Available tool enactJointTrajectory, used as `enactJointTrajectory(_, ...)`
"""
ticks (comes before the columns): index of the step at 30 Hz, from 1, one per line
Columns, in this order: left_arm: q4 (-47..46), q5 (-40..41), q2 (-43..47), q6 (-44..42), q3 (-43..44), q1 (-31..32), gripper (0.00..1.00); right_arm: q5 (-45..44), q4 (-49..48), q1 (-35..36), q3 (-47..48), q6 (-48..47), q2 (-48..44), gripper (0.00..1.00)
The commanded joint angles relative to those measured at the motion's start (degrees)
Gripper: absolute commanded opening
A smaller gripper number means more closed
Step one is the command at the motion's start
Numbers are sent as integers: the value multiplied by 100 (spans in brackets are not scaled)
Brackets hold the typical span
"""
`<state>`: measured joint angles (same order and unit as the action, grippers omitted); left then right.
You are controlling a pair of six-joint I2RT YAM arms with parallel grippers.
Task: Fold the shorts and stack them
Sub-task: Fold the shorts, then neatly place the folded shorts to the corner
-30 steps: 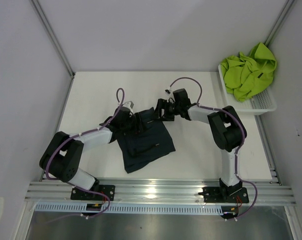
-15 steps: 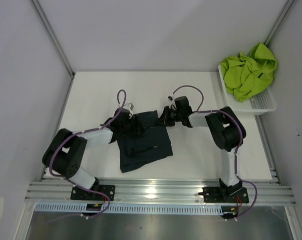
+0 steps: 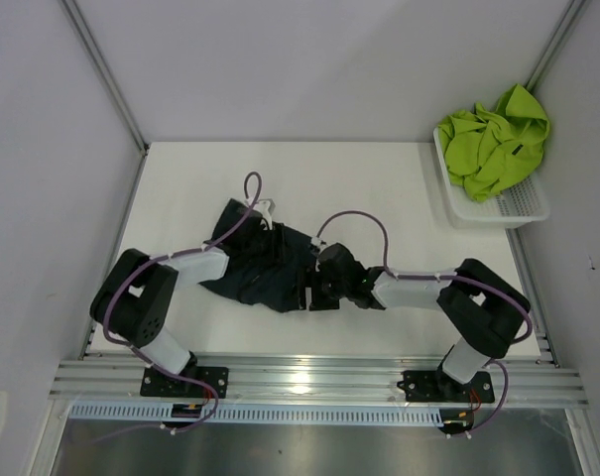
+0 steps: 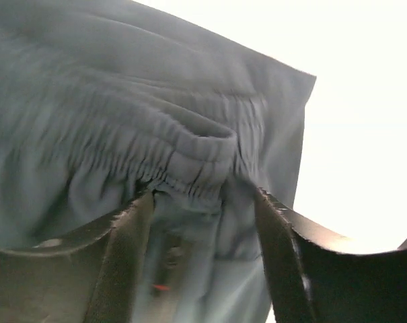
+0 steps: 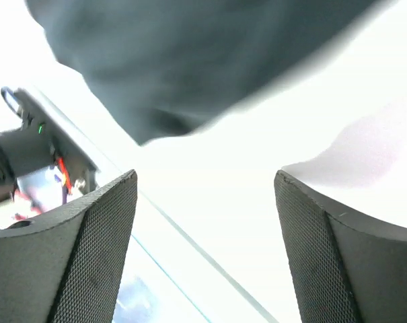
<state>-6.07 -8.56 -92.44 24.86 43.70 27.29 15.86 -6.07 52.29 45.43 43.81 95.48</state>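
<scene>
The dark navy fabric shorts point(image 3: 265, 268), seemingly limp and light, lay bunched at lower centre of the overhead view, likely best pinched at the elastic waistband point(image 4: 190, 145), which the part-open left claw point(image 4: 202, 194) straddled, while the wide-open right claw point(image 5: 204, 175) held nothing.

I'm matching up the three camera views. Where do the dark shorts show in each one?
Top external: dark shorts crumpled left of centre.
Left wrist: dark shorts fill the upper left, gathered waistband at centre.
Right wrist: dark shorts blurred across the top.
Shared landmark: the white table, bright beside the shorts in every view.
</scene>
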Motion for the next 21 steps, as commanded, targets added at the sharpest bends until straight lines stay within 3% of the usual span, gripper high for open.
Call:
enactJointTrajectory(1, 182, 476, 804, -140, -46, 57, 69, -303, 377, -500, -236, 111, -468, 83)
enactJointTrajectory(9, 905, 829, 1746, 211, 173, 5, 81, -109, 370, -773, 28, -13, -329, 83)
enactJointTrajectory(17, 1266, 1339, 2415, 484, -186, -398, 89, 295, -1378, -879, -131, 926, 470, 84)
enactJointTrajectory(21, 1037, 1251, 2503, 642, -897, -803, 89, -142, -2030, -616, -52, 1594, 865, 86)
